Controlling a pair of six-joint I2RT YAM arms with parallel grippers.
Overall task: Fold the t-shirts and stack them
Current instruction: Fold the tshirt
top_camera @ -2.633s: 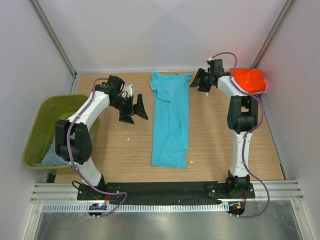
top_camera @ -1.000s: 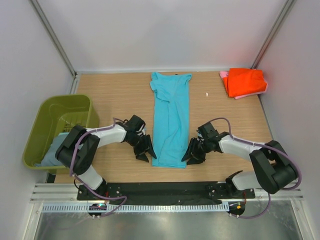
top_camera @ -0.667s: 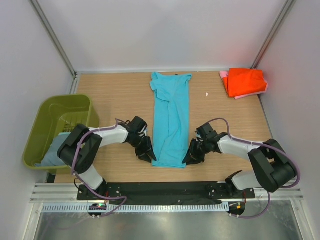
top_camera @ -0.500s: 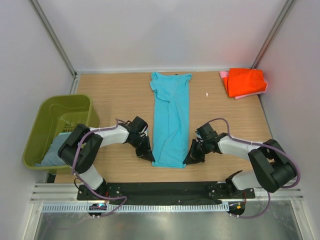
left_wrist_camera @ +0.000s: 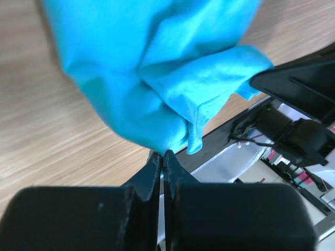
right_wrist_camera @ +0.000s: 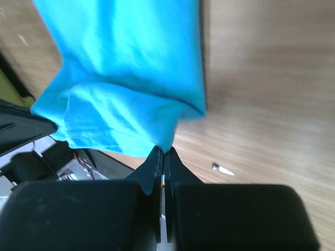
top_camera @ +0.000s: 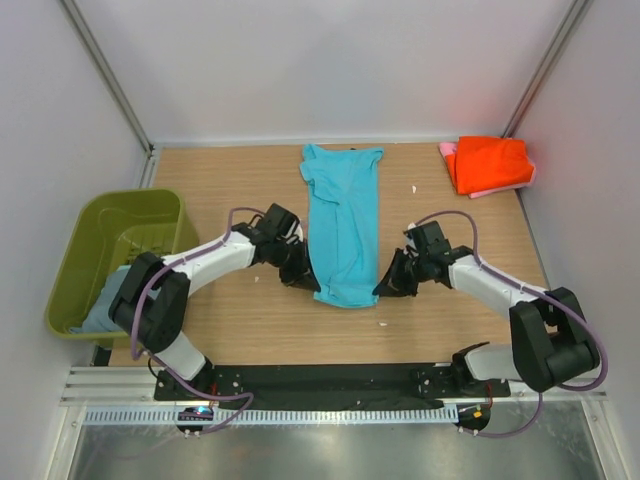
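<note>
A bright turquoise t-shirt [top_camera: 343, 215] lies lengthwise down the middle of the table, collar at the far end. My left gripper [top_camera: 305, 281] is shut on its near left hem corner, and my right gripper [top_camera: 386, 286] is shut on the near right corner. The near end is raised off the wood and bunched between them. In the left wrist view the cloth [left_wrist_camera: 157, 68] hangs from the pinched tips [left_wrist_camera: 162, 154]. The right wrist view shows the same cloth [right_wrist_camera: 120, 68] at the tips [right_wrist_camera: 163, 151]. An orange-red t-shirt [top_camera: 490, 162] lies folded on a pink one [top_camera: 447, 150] at the far right corner.
An olive-green bin [top_camera: 110, 215] stands at the left edge with a grey-blue t-shirt [top_camera: 100, 310] in it. Small white scraps [top_camera: 380, 322] lie on the wood near the right gripper and further back [top_camera: 414, 188]. Walls close off the sides and back.
Both grippers shut on the turquoise shirt's near hem corners, then lifted them and drew them toward the far end. The shirt's near edge now sits farther from the arm bases.
</note>
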